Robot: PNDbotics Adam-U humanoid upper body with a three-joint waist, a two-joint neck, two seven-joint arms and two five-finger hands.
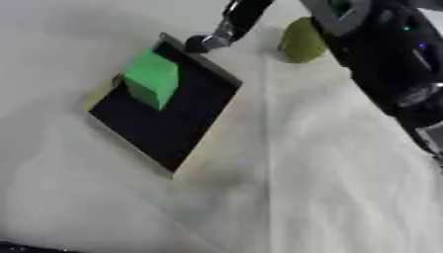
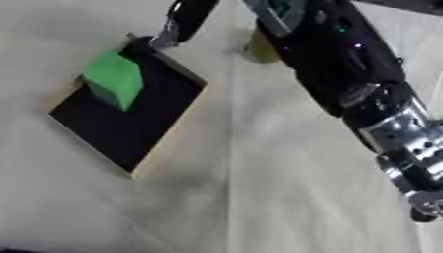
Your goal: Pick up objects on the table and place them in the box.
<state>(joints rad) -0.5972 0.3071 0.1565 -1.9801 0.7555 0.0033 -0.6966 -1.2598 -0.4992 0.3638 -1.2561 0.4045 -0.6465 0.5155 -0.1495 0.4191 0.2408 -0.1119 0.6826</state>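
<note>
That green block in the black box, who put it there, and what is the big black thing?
The big black thing is a robot's right arm. Both pictures come from two camera eyes in its head, looking down. On the white cloth-covered table lies a shallow box with a black inside and pale rim, holding a bright green block. A rounded olive-green object lies beside it. The right hand is near the box's far corner, seemingly holding nothing. Who placed the block, I cannot see.

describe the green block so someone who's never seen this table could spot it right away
Find the shallow box with a black inside and pale rim, lying askew on the white cloth. The green block sits inside it, at the far corner near the tip of the right hand. It is bright green and boxy, unlike the duller, rounded yellow-green object outside the box.
</note>
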